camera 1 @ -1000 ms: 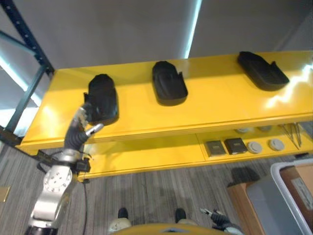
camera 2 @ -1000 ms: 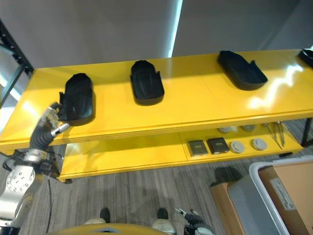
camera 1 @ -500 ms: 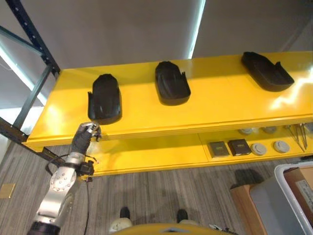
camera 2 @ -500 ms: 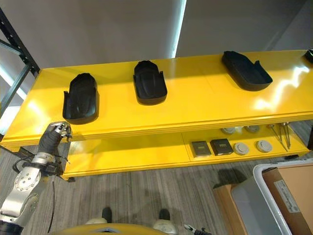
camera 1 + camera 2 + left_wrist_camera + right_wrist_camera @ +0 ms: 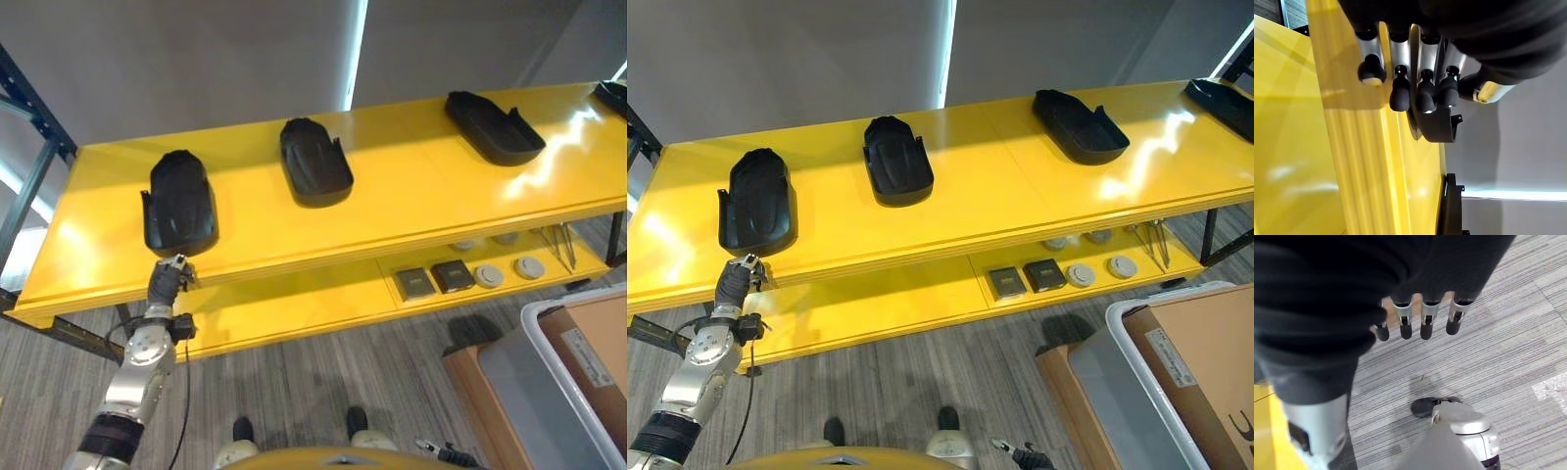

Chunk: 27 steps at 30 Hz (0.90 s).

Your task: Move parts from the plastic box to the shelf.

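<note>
Three black moulded parts lie on the yellow shelf's top board (image 5: 411, 201): one at the left (image 5: 178, 201), one in the middle (image 5: 315, 162), one at the right (image 5: 493, 127). A fourth part (image 5: 1218, 96) shows at the board's far right end. My left hand (image 5: 168, 277) is level with the board's front edge, at the left part's near end, with fingers curled and nothing in them. In the left wrist view that part (image 5: 1435, 128) lies past the fingertips (image 5: 1399, 98). My right hand (image 5: 1019, 454) is low by my side, its fingers (image 5: 1426, 325) relaxed over the floor.
A grey plastic box (image 5: 534, 367) stands on the floor at the lower right, with a cardboard box (image 5: 600, 345) in it. The lower shelf holds two dark square pieces (image 5: 433, 280), round discs (image 5: 509, 271) and thin tools (image 5: 563, 245). A dark rack post (image 5: 24, 127) rises at the left.
My left hand has drawn back from the left part, come down to the shelf's front edge and curled shut. The camera has shifted, so the whole shelf sits differently in view.
</note>
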### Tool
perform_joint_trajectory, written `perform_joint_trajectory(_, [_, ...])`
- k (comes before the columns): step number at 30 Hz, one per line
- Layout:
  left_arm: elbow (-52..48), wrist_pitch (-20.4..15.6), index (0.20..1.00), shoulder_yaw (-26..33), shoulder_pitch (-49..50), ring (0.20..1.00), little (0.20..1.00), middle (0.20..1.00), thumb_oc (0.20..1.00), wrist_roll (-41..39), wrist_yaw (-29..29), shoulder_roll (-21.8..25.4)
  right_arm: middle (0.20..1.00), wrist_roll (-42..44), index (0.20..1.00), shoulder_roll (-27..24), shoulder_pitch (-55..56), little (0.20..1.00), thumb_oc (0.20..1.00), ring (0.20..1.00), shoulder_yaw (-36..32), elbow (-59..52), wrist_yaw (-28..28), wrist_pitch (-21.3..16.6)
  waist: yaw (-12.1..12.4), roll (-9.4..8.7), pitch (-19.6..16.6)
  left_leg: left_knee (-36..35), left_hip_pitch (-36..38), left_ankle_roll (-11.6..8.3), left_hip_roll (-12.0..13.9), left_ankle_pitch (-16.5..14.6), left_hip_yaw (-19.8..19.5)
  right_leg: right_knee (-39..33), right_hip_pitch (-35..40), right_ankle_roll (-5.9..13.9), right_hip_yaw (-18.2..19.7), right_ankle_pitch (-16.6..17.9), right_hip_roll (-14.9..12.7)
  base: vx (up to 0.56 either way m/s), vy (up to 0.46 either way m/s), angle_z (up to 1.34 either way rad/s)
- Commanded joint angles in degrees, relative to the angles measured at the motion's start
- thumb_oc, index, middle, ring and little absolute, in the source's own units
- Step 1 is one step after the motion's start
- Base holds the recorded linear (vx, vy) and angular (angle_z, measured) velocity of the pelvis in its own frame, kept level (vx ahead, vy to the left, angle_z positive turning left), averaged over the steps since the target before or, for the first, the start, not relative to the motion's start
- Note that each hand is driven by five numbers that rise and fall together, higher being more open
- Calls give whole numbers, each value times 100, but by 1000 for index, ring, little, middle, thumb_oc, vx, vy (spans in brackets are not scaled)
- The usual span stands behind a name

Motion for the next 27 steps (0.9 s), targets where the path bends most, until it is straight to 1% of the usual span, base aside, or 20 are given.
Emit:
perform_joint_trajectory(1, [-43, -283, 200, 98, -490, 200, 200, 200, 200, 294, 79, 193, 1000, -80, 1000, -187, -164, 1000, 1000, 1000, 150, -84, 115, 9, 0, -142, 129, 326, -120, 93, 277, 1, 43, 506, -80, -57, 76, -184, -167, 0, 0, 0])
perform_joint_trajectory(3, [-34, -270, 200, 96, -489, 200, 200, 200, 200, 282, 141, 172, 1000, -96, 1000, -188, -153, 1000, 1000, 1000, 137, -92, 122, -13, -16, -132, 137, 336, -126, 95, 272, -4, 47, 513, -90, -55, 82, -186, -174, 4, 12, -4])
perform_joint_trajectory(8, [152, -433, 200, 146, -592, 200, 200, 200, 200, 308, 224, 182, 1000, -198, 1000, -225, -198, 1000, 1000, 1000, 165, -133, 137, 72, -61, -136, 137, 337, -111, 92, 269, -10, 76, 512, -91, -49, 117, -189, -176, 11, 7, -5])
perform_joint_trajectory(12, [-105, -496, 200, 221, -683, 200, 200, 200, 200, 291, 167, 246, 1000, -200, 1000, -241, -215, 1000, 1000, 1000, 159, -101, 135, 85, -66, -138, 143, 326, -89, 94, 273, -11, 85, 502, -76, -52, 118, -188, -180, 17, 4, -3])
perform_joint_trajectory(15, [-422, -308, 200, 306, -688, 200, 200, 200, 200, 212, 185, 281, 1000, -230, 1000, -227, -183, 1000, 1000, 1000, 105, -71, 150, 39, -58, -123, 150, 311, -81, 93, 264, -6, 71, 475, -57, -43, 113, -170, -188, 0, 0, 0])
perform_joint_trajectory(16, [-476, -190, 200, 320, -713, 200, 200, 200, 200, 268, 180, 285, 1000, -233, 1000, -206, -186, 1000, 1000, 1000, 104, -65, 139, 33, -57, -124, 141, 307, -75, 94, 260, -13, 71, 466, -48, -38, 103, -169, -193, 0, 0, 0])
perform_joint_trajectory(19, [-347, -37, 200, 290, -734, 200, 200, 200, 200, 214, 233, 235, 1000, -232, 1000, -180, -200, 1000, 1000, 1000, 139, -101, 112, 80, -65, -130, 115, 302, -71, 90, 259, -20, 74, 462, -41, -36, 104, -184, -189, 0, 0, 0])
perform_joint_trajectory(23, [50, 30, 200, 204, -781, 200, 200, 200, 200, 234, 289, 188, 1000, -268, 1000, -205, -204, 1000, 1000, 1000, 161, -103, 143, 94, -99, -134, 93, 311, -61, 88, 272, -21, 97, 471, -39, -39, 130, -198, -177, 0, 0, 0])
perform_joint_trajectory(27, [608, -9, 200, 103, -911, 200, 200, 200, 200, 311, 374, 148, 1000, -283, 1000, -244, -223, 1000, 1000, 1000, 170, -100, 169, 102, -149, -144, 100, 349, -81, 86, 288, -30, 128, 507, -74, -33, 164, -211, -172, 0, 0, 0])
